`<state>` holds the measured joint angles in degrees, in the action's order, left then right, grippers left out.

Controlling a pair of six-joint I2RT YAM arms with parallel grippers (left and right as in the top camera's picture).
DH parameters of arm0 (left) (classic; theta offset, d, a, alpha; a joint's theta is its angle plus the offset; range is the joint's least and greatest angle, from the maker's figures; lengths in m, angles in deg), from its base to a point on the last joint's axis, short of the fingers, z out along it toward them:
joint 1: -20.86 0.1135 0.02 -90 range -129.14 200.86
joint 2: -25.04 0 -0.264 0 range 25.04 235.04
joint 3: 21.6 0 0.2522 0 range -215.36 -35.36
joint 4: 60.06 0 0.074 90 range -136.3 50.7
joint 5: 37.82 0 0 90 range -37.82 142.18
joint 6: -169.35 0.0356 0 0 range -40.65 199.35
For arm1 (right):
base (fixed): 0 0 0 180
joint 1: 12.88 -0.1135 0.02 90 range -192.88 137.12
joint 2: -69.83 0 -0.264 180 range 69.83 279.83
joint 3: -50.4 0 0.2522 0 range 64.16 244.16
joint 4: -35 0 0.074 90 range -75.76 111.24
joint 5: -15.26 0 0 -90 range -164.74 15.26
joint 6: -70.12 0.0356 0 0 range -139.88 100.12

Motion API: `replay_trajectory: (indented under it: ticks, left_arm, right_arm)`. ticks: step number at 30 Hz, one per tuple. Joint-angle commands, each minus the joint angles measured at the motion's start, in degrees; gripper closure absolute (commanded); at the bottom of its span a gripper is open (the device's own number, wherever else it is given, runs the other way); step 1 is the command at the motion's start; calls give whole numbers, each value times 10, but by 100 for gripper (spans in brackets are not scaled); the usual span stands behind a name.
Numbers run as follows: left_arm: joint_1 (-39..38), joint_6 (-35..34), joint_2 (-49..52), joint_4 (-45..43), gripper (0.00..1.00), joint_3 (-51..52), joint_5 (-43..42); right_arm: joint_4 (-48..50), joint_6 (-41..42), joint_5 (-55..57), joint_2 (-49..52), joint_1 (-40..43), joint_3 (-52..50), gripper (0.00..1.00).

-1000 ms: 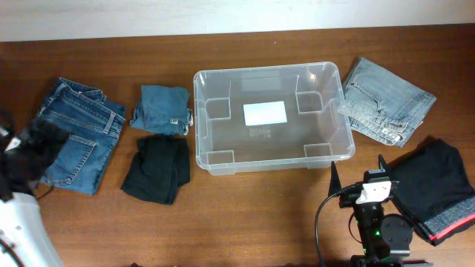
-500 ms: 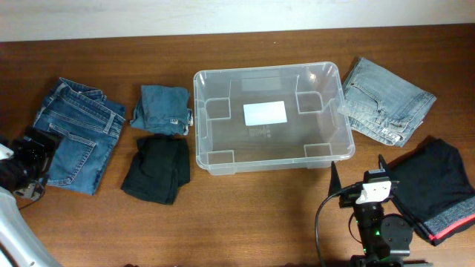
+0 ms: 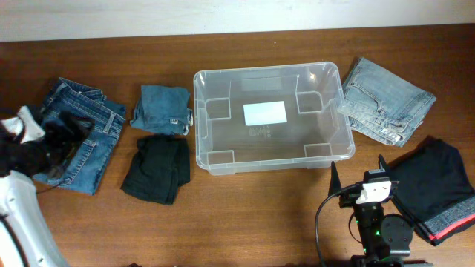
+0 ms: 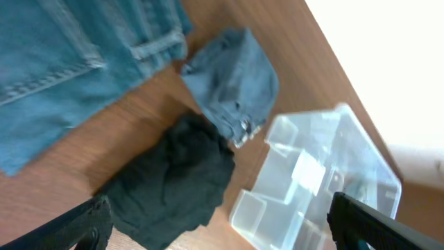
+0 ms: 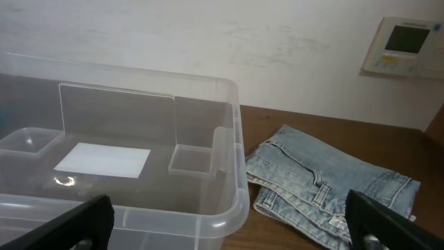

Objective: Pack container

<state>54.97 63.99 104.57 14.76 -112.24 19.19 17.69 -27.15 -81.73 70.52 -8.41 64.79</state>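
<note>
The clear container (image 3: 271, 119) stands empty at the table's middle, a white label (image 3: 265, 113) on its base. My left gripper (image 3: 63, 137) hovers open over the dark blue jeans (image 3: 78, 133) at the far left. In the left wrist view its gripper (image 4: 218, 232) is spread wide and empty, looking at a black garment (image 4: 173, 180), a small folded blue garment (image 4: 232, 76) and the container (image 4: 319, 187). My right gripper (image 3: 358, 174) is open and empty just in front of the container's near right corner (image 5: 232, 201).
Light blue jeans (image 3: 386, 100) lie right of the container and show in the right wrist view (image 5: 326, 180). A black garment with a red stripe (image 3: 438, 189) lies at the near right. The black garment (image 3: 157, 169) and folded blue garment (image 3: 163, 107) lie left of the container.
My left arm has swung in from the table's left edge, up and to the right, over the dark blue jeans. The right arm has not moved.
</note>
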Motion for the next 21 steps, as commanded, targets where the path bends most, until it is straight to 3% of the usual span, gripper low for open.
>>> replay_trajectory:
  ticks: [1,21]
  left_arm:
    - [-31,22,2,5,1,6,14]
    - [-37,22,2,7,1,6,13]
  right_arm:
    - [-2,6,-3,-5,5,-3,1]
    - [-1,7,-18,-5,5,-3,1]
